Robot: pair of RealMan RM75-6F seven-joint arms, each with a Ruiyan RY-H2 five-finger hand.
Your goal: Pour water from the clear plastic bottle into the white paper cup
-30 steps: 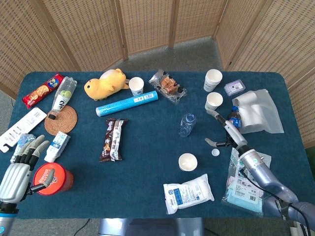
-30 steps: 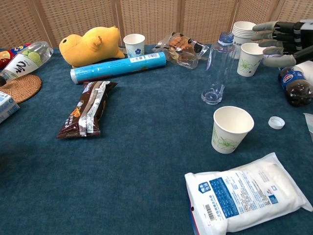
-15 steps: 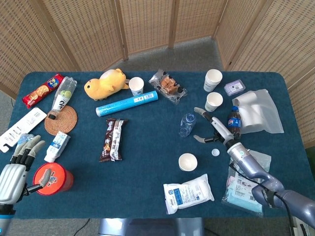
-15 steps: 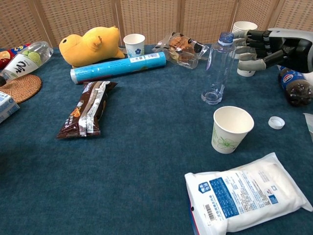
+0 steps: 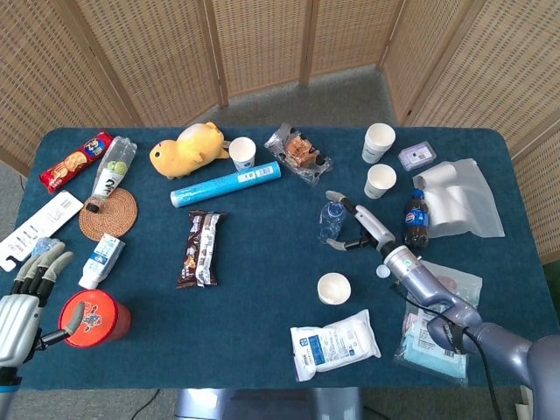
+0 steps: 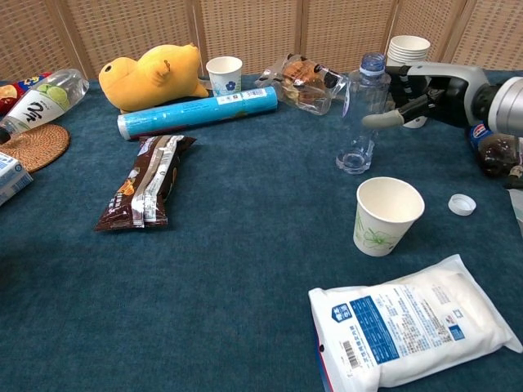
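The clear plastic bottle stands upright on the blue table, just beyond the white paper cup, which stands open-mouthed nearer the front. My right hand reaches in from the right at the bottle's upper half. Its thumb lies across the near side and its fingers stretch past the far side, spread wider than the bottle. My left hand rests open at the front left corner, beside a red tin, and holds nothing.
A loose white cap lies right of the cup. A cola bottle, a second paper cup and stacked cups stand behind the right hand. A white pouch lies in front; a snack pack and blue roll lie left.
My right hand has moved left from beside the cola bottle to the clear bottle, and its thumb and fingers now bracket it. The left hand has shifted slightly at the same height.
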